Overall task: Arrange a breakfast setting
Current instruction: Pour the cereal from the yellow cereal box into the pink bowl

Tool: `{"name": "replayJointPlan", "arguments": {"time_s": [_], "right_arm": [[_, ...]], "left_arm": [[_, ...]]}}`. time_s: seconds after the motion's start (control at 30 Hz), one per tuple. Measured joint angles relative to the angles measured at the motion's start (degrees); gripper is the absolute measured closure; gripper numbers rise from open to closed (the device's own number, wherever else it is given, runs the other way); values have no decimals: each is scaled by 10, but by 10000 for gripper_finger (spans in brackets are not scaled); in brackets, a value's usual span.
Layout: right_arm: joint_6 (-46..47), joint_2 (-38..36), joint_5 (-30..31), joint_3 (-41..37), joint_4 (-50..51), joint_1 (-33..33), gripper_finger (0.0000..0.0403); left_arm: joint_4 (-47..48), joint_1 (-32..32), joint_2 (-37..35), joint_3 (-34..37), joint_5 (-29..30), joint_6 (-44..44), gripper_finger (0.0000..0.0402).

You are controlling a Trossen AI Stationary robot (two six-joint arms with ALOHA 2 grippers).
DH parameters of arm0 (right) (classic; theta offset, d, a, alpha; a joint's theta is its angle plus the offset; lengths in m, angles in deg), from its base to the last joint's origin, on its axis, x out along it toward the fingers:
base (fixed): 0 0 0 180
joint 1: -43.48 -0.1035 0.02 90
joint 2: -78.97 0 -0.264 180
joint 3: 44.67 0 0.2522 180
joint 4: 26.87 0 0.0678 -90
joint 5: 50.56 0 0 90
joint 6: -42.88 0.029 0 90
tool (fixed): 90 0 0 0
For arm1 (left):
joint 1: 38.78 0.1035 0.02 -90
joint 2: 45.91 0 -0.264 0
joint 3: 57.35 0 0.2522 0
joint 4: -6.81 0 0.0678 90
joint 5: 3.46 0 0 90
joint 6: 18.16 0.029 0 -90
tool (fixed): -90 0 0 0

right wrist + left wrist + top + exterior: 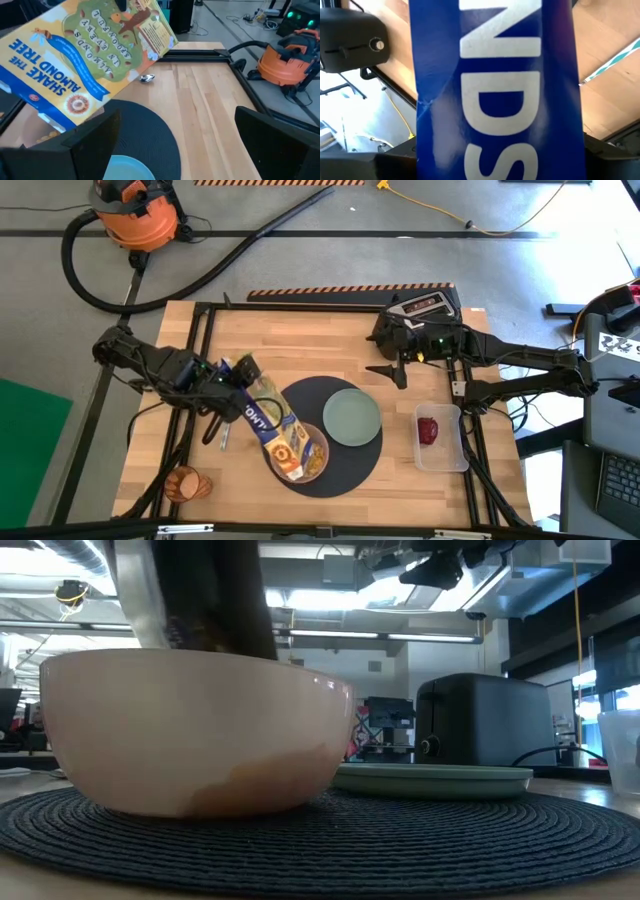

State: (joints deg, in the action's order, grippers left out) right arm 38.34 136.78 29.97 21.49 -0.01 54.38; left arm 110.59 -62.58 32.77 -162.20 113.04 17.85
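Observation:
My left gripper (232, 380) is shut on a cereal box (270, 425) that tilts down toward the table's right, its lower end at the pink bowl (308, 452). The bowl stands on the round dark-grey mat (345, 468), beside the pale green plate (351, 418). Cereal lies in the bowl. The metal spoon (222, 435) lies on the table left of the mat. The orange cup (190, 483) stands near the front left corner. The red apple (429, 430) lies in a clear tub. My right gripper (390, 370) is open and empty, by the toaster. A toast slice shows in the toaster's slot. My left gripper pinches the cereal box near its raised end (245, 385), one finger (370, 165) on each broad face, with the blue narrow side (500, 90) between them. The fingers come from the table's left. The box hangs tilted, its lower end (290, 465) in or over the bowl.
The black toaster (425, 307) stands at the far edge, right of middle. The clear tub (442, 442) stands right of the mat. Bare wood lies left of and beyond the mat. An orange vacuum (135, 215) and its hose lie on the floor beyond the table.

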Motion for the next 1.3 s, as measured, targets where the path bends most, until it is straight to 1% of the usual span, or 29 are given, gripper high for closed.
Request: {"name": "replayJointPlan", "arguments": {"time_s": [0.13, 0.3, 0.43, 0.5, 0.6, 0.67, 0.7, 0.8, 0.9, 1.1, 1.3], "right_arm": [[-2, 0, 14, 0, 0, 0, 23], [-2, 0, 14, 0, 0, 0, 23], [-2, 0, 14, 0, 1, 0, 23], [-2, 0, 14, 0, 0, 0, 23], [-2, 0, 14, 0, 0, 0, 23], [-2, 0, 14, 0, 0, 0, 23], [-2, 0, 14, 0, 0, 0, 23], [-2, 0, 14, 0, 0, 0, 23], [-2, 0, 14, 0, 0, 0, 23], [-2, 0, 14, 0, 0, 0, 23], [-2, 0, 14, 0, 0, 0, 23]], "left_arm": [[0, -9, 0, 0, 19, 3, 145], [0, -10, 0, 0, 27, -7, 145], [2, -16, 4, 0, 12, -14, 145], [-1, -17, 7, 0, 27, -11, 145], [-2, -19, 2, -10, 30, -11, 145], [0, -20, 2, -10, 56, -9, 145], [1, -19, 2, -10, 59, -9, 145], [0, -18, 0, -10, 37, -11, 145], [0, -18, 0, -10, 31, -9, 145], [0, -22, -1, -10, 51, -8, 145], [2, -33, -1, -9, 35, -14, 145]]}}
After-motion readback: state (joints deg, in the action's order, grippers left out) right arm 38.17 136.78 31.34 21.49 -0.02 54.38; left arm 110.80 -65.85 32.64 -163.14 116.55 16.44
